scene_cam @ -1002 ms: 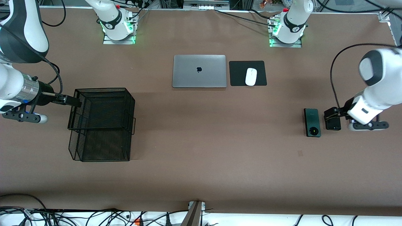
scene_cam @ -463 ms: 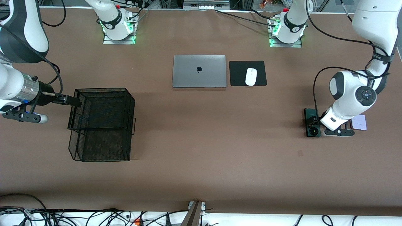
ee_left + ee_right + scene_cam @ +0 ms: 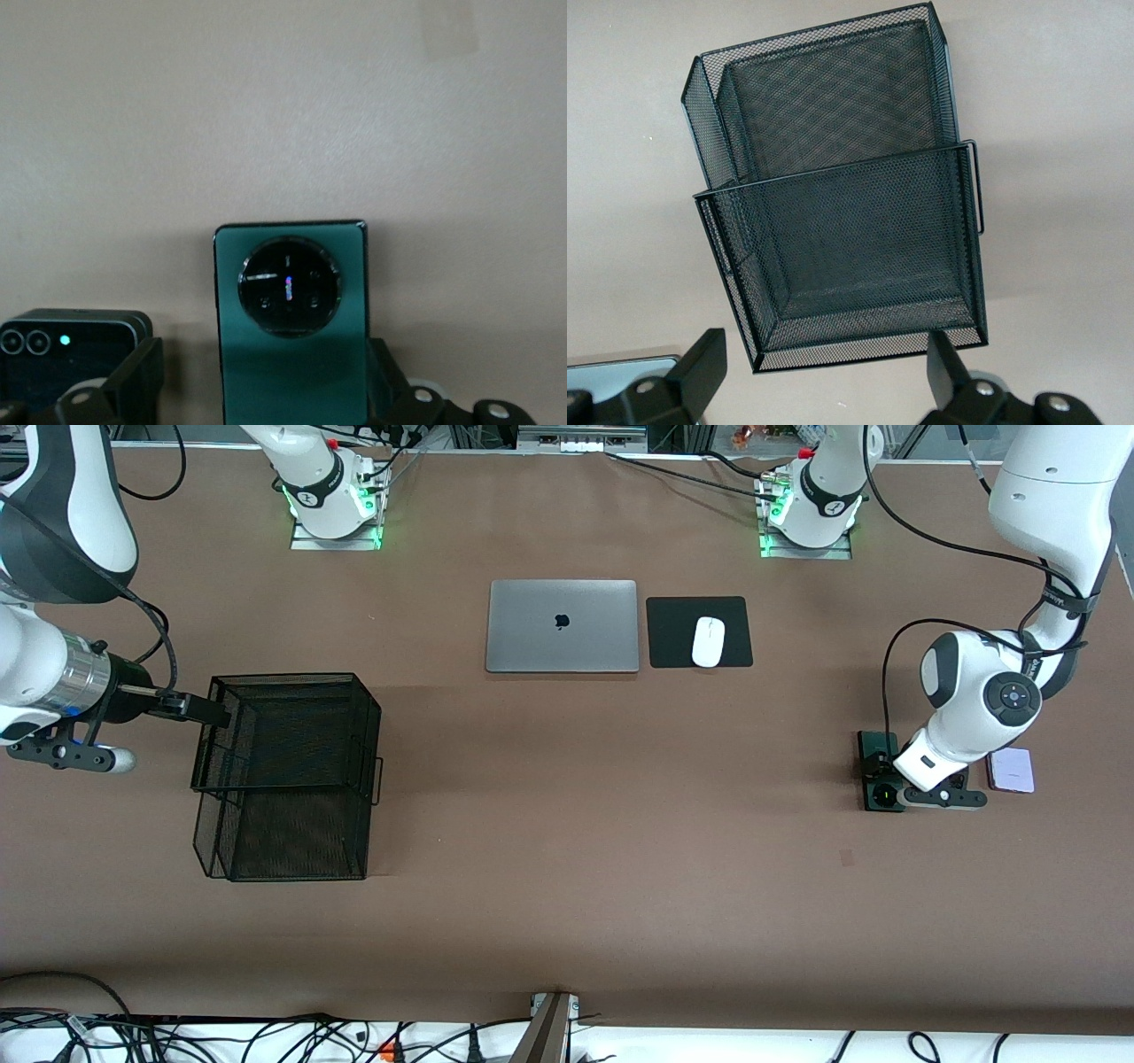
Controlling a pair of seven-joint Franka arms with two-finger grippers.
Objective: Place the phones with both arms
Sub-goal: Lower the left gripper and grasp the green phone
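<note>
A long dark green phone [image 3: 875, 742] with a round black camera ring lies on the table at the left arm's end. My left gripper [image 3: 882, 772] is low over it and open. In the left wrist view its fingers [image 3: 142, 379] stand on either side of the green phone [image 3: 292, 354], with a gap on one side. A small black phone [image 3: 75, 347] lies beside it, hidden under the arm in the front view. The pale lilac phone [image 3: 1012, 770] lies bare, farther toward the table's end. My right gripper [image 3: 190, 708] [image 3: 824, 372] waits open and empty at the mesh basket's rim.
A black two-tier wire mesh basket [image 3: 288, 775] [image 3: 842, 221] stands at the right arm's end. A shut grey laptop [image 3: 562, 626] and a white mouse [image 3: 708, 641] on a black pad [image 3: 673, 615] lie near the arms' bases.
The left arm has swung from over the black phone to the green phone and come down around it. The lilac phone is uncovered, and the black one is now hidden. The right arm has not moved.
</note>
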